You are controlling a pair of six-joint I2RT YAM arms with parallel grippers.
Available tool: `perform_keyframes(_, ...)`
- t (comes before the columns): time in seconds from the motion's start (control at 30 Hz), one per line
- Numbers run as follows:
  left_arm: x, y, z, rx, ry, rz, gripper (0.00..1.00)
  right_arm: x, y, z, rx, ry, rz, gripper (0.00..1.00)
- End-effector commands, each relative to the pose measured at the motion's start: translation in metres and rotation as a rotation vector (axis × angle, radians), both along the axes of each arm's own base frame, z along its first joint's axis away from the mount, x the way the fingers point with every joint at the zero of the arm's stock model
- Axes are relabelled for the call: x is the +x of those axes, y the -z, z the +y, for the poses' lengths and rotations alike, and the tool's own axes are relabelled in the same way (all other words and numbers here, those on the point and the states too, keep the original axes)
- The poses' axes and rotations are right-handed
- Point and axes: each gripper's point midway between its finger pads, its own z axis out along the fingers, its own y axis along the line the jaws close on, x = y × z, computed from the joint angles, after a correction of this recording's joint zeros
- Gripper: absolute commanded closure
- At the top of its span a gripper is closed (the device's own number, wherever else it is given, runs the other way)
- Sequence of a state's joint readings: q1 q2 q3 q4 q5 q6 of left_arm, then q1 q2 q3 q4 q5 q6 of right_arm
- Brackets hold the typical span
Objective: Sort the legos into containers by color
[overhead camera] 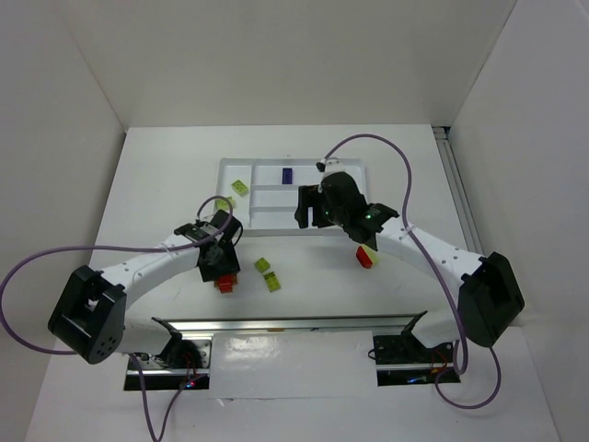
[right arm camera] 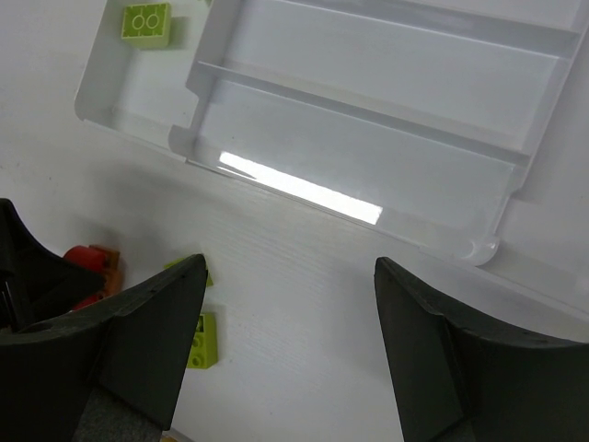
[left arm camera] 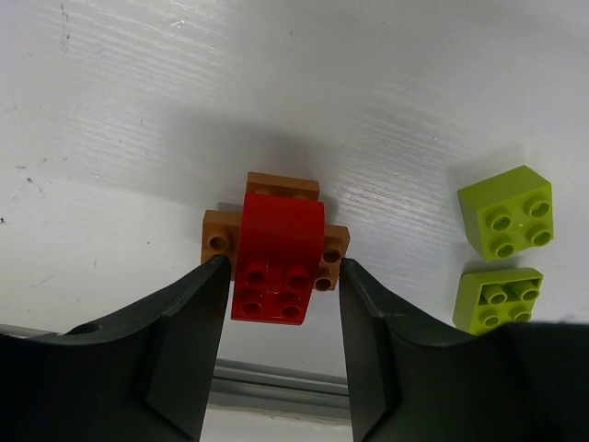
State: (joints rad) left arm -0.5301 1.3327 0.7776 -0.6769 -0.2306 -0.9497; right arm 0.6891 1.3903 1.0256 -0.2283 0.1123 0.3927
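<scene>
The red brick (left arm camera: 283, 230) sits on top of an orange brick (left arm camera: 217, 241) on the table (left arm camera: 138, 92), so if our left gripper (left arm camera: 283, 265) squeezes now we might lift both and put two colors in one part of the tray (right arm camera: 386, 147). Its jaws are open just wider than the red brick, one on each side, holding nothing. Our right gripper (right arm camera: 290, 267) hangs wide open and empty by the tray's near edge.
</scene>
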Motion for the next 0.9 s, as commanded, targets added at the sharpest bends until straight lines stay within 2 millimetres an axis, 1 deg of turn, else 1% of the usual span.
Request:
perform_keyframes(0.0,-0.001,0.005,0.0,0.004,-0.016,0.007,0.39,0.004,-0.003,0.003,0.011,0.002,-0.008,0.2)
perform_keyframes(0.07,0.001,0.004,-0.001,0.003,-0.008,-0.001,0.41,0.001,-0.003,0.006,0.011,-0.007,-0.008,0.2)
perform_keyframes(0.3,0.0,0.009,-0.004,-0.004,0.006,0.018,0.44,0.002,-0.003,0.004,0.007,0.0,-0.011,0.21)
perform_keyframes(0.4,0.0,0.009,-0.004,-0.004,0.006,0.018,0.51,0.001,-0.001,0.003,0.002,0.0,-0.004,0.21)
perform_keyframes(0.43,0.0,0.009,-0.004,-0.004,0.006,0.018,0.57,0.003,-0.005,0.004,0.007,0.0,-0.011,0.21)
perform_keyframes(0.47,0.0,0.009,-0.004,-0.001,0.014,0.018,0.59,0.003,-0.005,0.004,0.007,0.0,-0.011,0.21)
perform_keyframes(0.53,0.007,-0.002,-0.006,-0.007,0.012,-0.009,0.67,0.003,-0.005,0.004,0.007,0.0,-0.011,0.21)
perform_keyframes(0.57,0.009,-0.008,-0.006,-0.008,0.022,-0.018,0.77,0.001,-0.003,0.003,0.002,0.0,-0.004,0.21)
perform_keyframes(0.6,0.008,-0.016,-0.006,-0.008,0.032,-0.023,0.84,0.001,-0.003,0.003,0.002,0.0,-0.004,0.21)
perform_keyframes(0.63,0.019,-0.034,-0.011,-0.02,0.066,-0.066,0.9,-0.001,-0.008,0.005,0.014,-0.01,-0.009,0.21)
perform_keyframes(0.67,0.023,-0.045,-0.012,-0.035,0.086,-0.083,0.97,-0.002,-0.008,0.007,0.021,-0.022,-0.004,0.21)
perform_keyframes(0.7,0.037,-0.071,-0.017,-0.08,0.105,-0.151,1.0,-0.007,-0.021,0.011,0.07,-0.064,-0.011,0.21)
perform_keyframes(0.73,0.038,-0.072,-0.019,-0.1,0.148,-0.15,1.0,-0.013,-0.024,0.012,0.095,-0.096,-0.001,0.21)
perform_keyframes(0.77,0.045,-0.1,-0.033,-0.172,0.245,-0.216,1.0,-0.017,-0.027,0.015,0.137,-0.133,-0.009,0.21)
perform_keyframes(0.8,0.048,-0.114,-0.043,-0.214,0.308,-0.26,1.0,-0.017,-0.035,0.012,0.187,-0.149,-0.016,0.21)
perform_keyframes(0.83,0.053,-0.128,-0.05,-0.253,0.362,-0.311,1.0,-0.03,-0.045,0.019,0.258,-0.232,-0.006,0.21)
perform_keyframes(0.87,0.063,-0.146,-0.059,-0.282,0.415,-0.387,1.0,-0.034,-0.068,0.019,0.331,-0.26,-0.052,0.21)
